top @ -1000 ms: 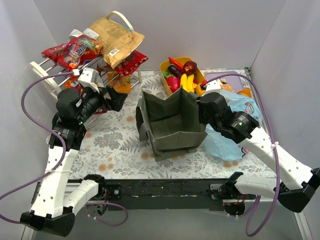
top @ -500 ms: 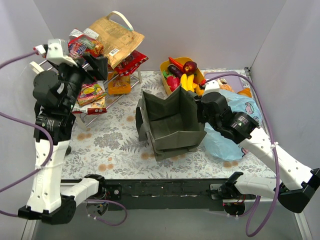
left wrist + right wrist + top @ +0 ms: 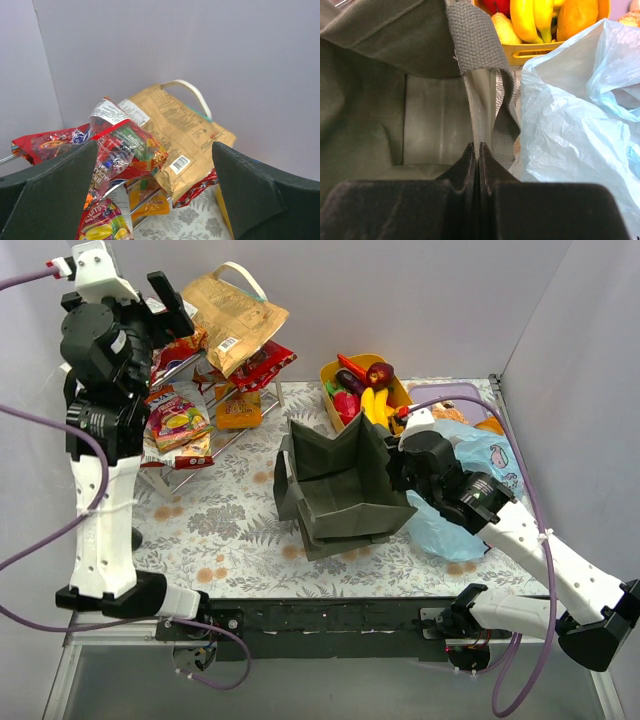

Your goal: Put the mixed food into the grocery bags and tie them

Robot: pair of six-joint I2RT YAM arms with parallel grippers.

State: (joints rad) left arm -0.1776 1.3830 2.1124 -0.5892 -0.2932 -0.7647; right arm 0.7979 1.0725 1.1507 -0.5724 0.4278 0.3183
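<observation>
On the floral table (image 3: 230,530), the tote (image 3: 340,490) is clamped at its right wall by the right fingers (image 3: 465,170); the blue bag (image 3: 445,530) is crumpled beside it. Fruit (image 3: 372,400) is heaped in the tub (image 3: 330,368); packets (image 3: 178,425) on the rack (image 3: 278,398) are faced by the wide-apart left fingers (image 3: 55,185).

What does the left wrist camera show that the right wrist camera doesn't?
Only the left wrist: snack packets and a tan paper packet, framed by the open left hand. Only the right wrist: the right hand shut on a wall of the green tote, the blue plastic bag, and bananas in a yellow tub. Both: a bit of floral tablecloth.
</observation>
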